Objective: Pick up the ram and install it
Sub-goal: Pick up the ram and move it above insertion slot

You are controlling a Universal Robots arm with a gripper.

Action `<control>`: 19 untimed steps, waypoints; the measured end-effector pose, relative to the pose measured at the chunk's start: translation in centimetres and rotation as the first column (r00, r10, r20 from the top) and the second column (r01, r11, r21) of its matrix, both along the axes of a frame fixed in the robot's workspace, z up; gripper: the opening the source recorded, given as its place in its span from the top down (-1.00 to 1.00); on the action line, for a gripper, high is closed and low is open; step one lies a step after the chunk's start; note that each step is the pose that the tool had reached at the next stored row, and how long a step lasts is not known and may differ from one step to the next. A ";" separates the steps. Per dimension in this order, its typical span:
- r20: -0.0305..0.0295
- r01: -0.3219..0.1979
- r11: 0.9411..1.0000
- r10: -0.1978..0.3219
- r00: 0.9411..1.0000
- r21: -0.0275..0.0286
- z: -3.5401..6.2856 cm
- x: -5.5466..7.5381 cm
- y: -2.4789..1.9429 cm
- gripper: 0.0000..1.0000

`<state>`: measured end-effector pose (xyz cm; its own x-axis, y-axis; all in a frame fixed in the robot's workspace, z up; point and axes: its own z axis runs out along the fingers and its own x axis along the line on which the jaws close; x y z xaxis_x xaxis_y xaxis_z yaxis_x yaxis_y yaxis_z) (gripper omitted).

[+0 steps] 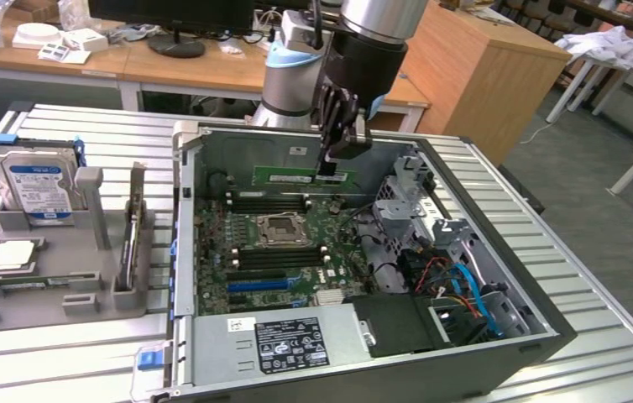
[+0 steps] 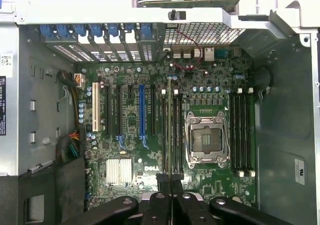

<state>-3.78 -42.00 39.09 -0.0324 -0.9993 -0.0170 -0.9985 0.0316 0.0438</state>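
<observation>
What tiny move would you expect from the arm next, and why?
Probably a slow, straight lowering: the gripper is shut on the memory stick, which hangs above the motherboard and, seen from the wrist, lies along the slots beside the processor socket.

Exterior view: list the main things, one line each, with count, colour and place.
ram: one, green, held over the motherboard
computer case: one, grey-black, open, mid-table
motherboard: one, green, inside the case
hard drive: one, silver, blue-white label, upright in the tray
processor chip: one, silver, flat on the tray
tray: one, grey, exterior view's left of the case
table: one, silver slats, under everything
arm: one, silver-black, reaching down into the case
fingers: one pair, black, shut on the ram
</observation>
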 end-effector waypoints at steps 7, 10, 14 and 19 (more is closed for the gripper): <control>0.000 0.000 1.000 0.000 1.000 0.000 -0.49 0.0 0.00 0.76; 0.000 0.000 1.000 0.000 1.000 0.000 -0.74 0.0 0.00 0.76; 0.000 0.000 1.000 0.000 1.000 0.000 -1.06 0.0 0.00 0.76; 0.000 0.000 1.000 0.000 1.000 0.000 -1.51 0.0 0.00 0.76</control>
<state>-3.78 -42.00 37.58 -0.0324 -0.9993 -0.0169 -0.9985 0.0316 0.0438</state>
